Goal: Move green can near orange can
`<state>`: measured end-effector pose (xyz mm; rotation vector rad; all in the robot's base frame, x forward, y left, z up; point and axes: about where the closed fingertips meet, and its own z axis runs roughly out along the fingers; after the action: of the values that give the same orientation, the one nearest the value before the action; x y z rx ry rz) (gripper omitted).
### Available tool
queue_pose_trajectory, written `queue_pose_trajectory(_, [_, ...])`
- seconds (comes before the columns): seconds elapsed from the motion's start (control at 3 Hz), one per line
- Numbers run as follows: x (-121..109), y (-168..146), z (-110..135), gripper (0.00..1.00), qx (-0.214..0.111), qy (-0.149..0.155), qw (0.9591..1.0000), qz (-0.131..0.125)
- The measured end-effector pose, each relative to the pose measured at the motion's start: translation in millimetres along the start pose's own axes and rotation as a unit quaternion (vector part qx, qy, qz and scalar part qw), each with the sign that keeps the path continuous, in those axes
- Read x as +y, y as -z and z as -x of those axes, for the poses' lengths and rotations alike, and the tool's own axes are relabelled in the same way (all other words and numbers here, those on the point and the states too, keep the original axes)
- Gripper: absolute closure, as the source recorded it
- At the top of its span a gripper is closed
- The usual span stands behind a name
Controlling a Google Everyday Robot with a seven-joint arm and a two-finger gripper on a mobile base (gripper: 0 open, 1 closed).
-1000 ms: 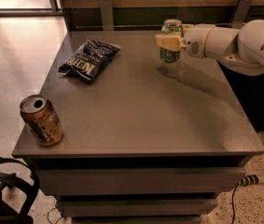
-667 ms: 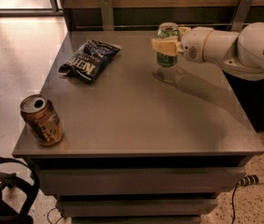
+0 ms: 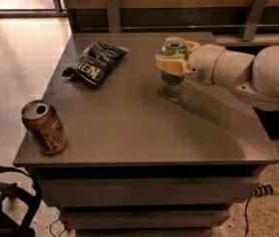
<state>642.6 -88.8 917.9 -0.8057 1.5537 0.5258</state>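
Camera view: gripper (image 3: 176,56) grasps green can (image 3: 171,78), seemingly above grey table (image 3: 129,122).

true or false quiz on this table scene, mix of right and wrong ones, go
1. The hand is closed around the green can over the back right part of the table. True.
2. The orange can stands right beside the green can. False: it is at the front left corner, well away from it.
3. A dark chip bag lies on the back left part of the table. True.
4. The orange can lies on its side. False: it stands upright with its open top facing up.
5. The chip bag touches the orange can. False: bare table separates them.
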Motion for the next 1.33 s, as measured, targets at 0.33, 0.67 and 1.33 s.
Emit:
queue_pose_trajectory(0.33, [26.3, 6.9, -5.2, 1.0, -0.026, -0.001, 0.9996, 0.012])
queue_pose_trajectory(0.67, [54.6, 5.6, -0.2, 1.0, -0.033, -0.001, 0.999, 0.03])
queue_pose_trajectory(1.33, [97.5, -10.9, 28.4, 1.0, -0.015, -0.007, 0.9976, 0.067])
